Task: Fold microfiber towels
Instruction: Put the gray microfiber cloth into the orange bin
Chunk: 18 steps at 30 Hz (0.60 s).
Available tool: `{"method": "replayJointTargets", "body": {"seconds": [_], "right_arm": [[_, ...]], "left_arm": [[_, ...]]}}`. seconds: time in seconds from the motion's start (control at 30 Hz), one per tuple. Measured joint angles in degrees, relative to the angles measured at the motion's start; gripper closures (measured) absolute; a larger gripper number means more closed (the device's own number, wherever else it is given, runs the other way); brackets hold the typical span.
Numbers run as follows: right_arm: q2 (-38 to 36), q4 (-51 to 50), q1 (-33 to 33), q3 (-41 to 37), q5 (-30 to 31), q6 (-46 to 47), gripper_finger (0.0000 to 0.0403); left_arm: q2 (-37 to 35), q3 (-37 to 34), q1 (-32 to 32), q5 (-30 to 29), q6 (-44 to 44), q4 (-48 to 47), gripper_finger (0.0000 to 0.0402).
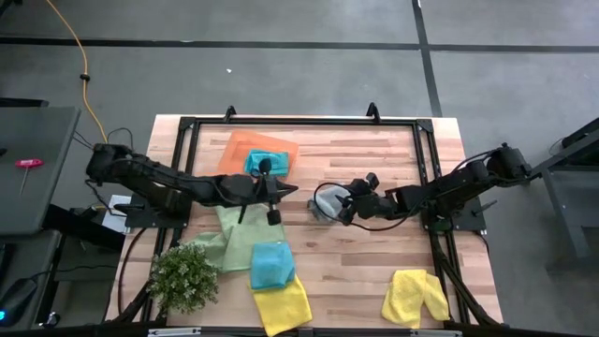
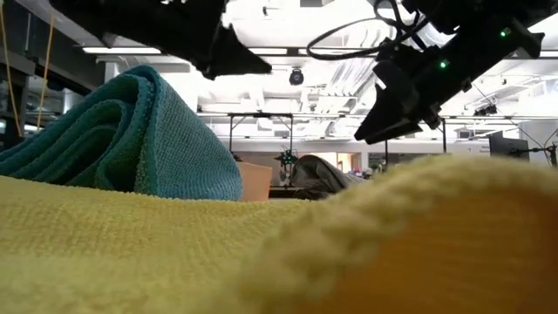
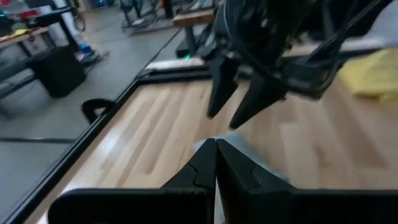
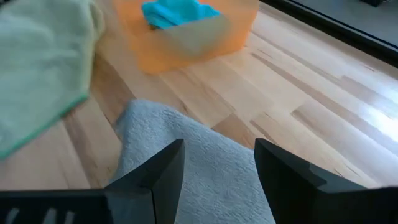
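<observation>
My right gripper (image 4: 217,168) hangs with jaws spread over the grey towel (image 1: 325,204) at mid-table; my left gripper (image 3: 216,163), jaws pressed together and empty, faces it closely. Around them lie a teal towel (image 1: 265,164) on the orange tray (image 1: 240,148), a light green towel (image 1: 240,236) (partly under another teal one (image 1: 272,264)), yellow towels (image 1: 284,305) along the near edge, and a plant (image 1: 184,277).

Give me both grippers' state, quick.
Left gripper: shut, holding nothing, above the table centre.
Right gripper: open, over the grey towel, not gripping it.
</observation>
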Motion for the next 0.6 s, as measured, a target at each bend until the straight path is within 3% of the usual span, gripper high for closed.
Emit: {"method": "replayJointTargets", "body": {"seconds": [0.23, 0.43, 0.6], "right_arm": [[0.69, 9.25, -0.29, 0.00, -7.87, -4.14, 0.0215], [4.76, 16.63, -1.47, 0.00, -16.97, -6.92, 0.0215], [7.29, 16.70, -1.67, 0.00, -17.79, -9.38, 0.0215]], "left_arm": [[-0.22, -1.20, 0.67, 0.27, -2.96, -1.42, 0.0402], [4.54, -1.14, 4.25, 9.04, -4.50, -3.48, 0.0402], [8.04, -1.19, 6.03, 10.28, -4.60, 0.97, 0.0402]]}}
